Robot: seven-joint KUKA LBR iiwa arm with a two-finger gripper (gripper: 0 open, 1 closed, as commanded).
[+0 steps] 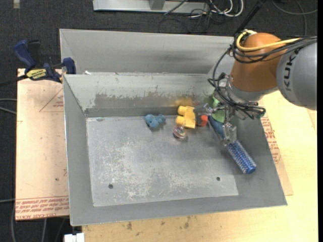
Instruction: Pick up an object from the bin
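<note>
Bin [75, 145]: grey metal, lying open
Blue lump [155, 120]: resting near the back wall
Yellow block [186, 116]: sitting just right of it
Gripper [228, 129]: hanging low at the back right, over the brush's upper end; how wide it is standing cannot be told
Blue bristled brush [240, 156]: lying slantwise toward the front right

You see the gripper [229, 131] at the right of the frame, at the upper end of a blue bristled brush [241, 157], with a yellow block [186, 116] and a blue lump [155, 120] further left.
</note>
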